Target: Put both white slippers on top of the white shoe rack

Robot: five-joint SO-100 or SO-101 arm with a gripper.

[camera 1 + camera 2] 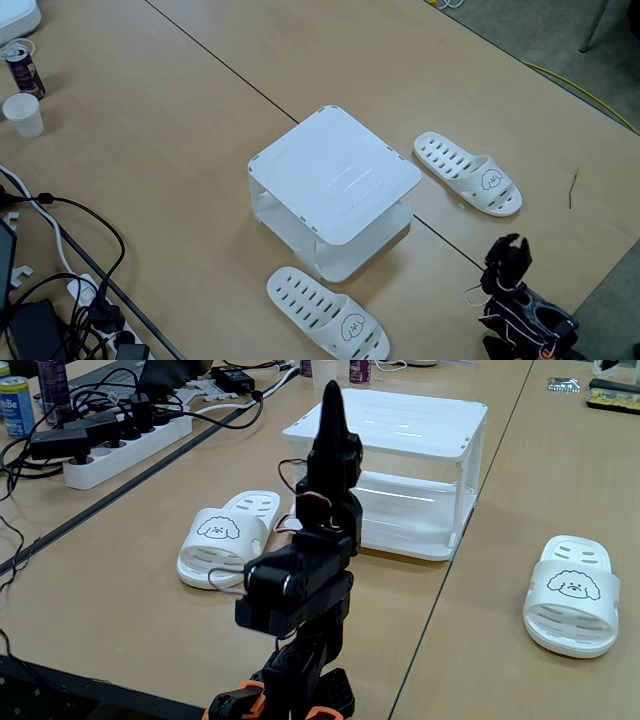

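The tabletop (pixel 150 130) carries the white shoe rack (pixel 335 175) near its middle, top bare. One white slipper (pixel 327 312) lies by the near edge in a fixed view, the other white slipper (pixel 468 172) beyond the rack's right corner, both flat on the wood. The gripper (pixel 331 398) stands folded upright at the table's edge, jaws pressed together, holding nothing. Both slippers lie ahead of it on either side, long axes roughly parallel; neither looks clearly nearer.
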